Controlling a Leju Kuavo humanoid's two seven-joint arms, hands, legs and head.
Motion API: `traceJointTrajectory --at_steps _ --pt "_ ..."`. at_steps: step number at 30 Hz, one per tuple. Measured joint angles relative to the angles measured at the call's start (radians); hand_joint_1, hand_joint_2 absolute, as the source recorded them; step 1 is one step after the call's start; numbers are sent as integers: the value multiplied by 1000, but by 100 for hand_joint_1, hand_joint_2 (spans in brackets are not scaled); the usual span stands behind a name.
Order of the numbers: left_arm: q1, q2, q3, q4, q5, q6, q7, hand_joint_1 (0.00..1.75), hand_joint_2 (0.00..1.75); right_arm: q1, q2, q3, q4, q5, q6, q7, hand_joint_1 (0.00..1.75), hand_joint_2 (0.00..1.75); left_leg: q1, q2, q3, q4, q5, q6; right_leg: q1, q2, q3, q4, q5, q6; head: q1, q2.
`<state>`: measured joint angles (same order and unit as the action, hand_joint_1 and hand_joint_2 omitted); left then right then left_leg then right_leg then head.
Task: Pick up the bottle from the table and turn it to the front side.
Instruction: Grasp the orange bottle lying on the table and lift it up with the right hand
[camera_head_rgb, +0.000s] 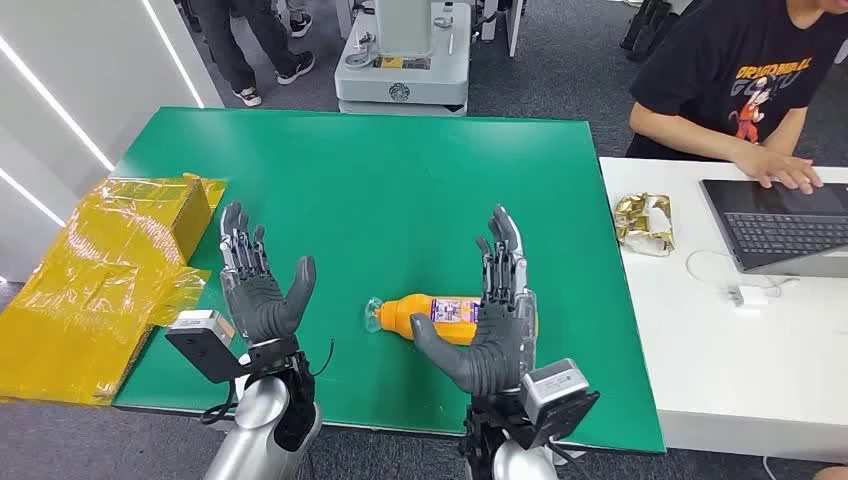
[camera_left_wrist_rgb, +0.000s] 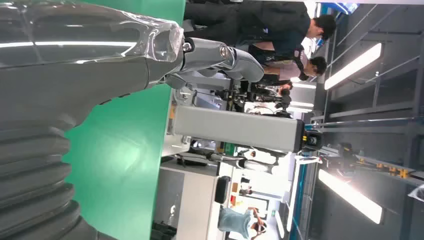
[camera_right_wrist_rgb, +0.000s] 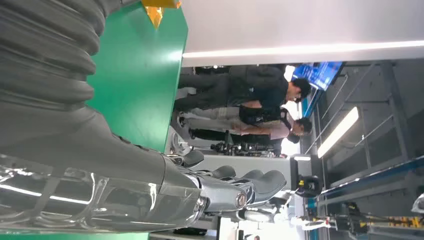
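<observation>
Orange juice bottle lies on its side on the green table, cap toward the robot's left, its far end hidden behind the right hand, which is spread and holds nothing. The left hand hovers apart, also spread and holding nothing. A sound grasp likely means wrapping the right hand around the bottle's middle, clear of the cap, before lifting. The bottle looks full of orange liquid; a yellow-wrapped box sits at the table's left edge, contents unseen.

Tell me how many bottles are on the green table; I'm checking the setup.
1. The orange bottle lies on its side near the front edge of the green table, partly behind the right robot hand.
</observation>
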<state>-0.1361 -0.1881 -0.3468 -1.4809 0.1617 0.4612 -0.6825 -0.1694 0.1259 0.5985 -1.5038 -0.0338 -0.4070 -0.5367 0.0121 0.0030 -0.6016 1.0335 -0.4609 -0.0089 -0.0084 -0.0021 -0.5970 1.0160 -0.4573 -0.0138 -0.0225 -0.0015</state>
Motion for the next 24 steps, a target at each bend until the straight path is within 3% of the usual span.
traceJointTrajectory --at_steps 15,24 --pt "30 9 1 -16 -2 9 -8 0 175 -11 2 1 42 19 1 -1 0 175 0 0 0 0 0 0 0 0 0 0 0 0 0 0" --pt "36 2 1 -17 -28 -21 0 0 175 -70 -25 -12 71 406 57 181 0 175 0 0 0 0 0 0 0 0 0 0 0 0 0 0"
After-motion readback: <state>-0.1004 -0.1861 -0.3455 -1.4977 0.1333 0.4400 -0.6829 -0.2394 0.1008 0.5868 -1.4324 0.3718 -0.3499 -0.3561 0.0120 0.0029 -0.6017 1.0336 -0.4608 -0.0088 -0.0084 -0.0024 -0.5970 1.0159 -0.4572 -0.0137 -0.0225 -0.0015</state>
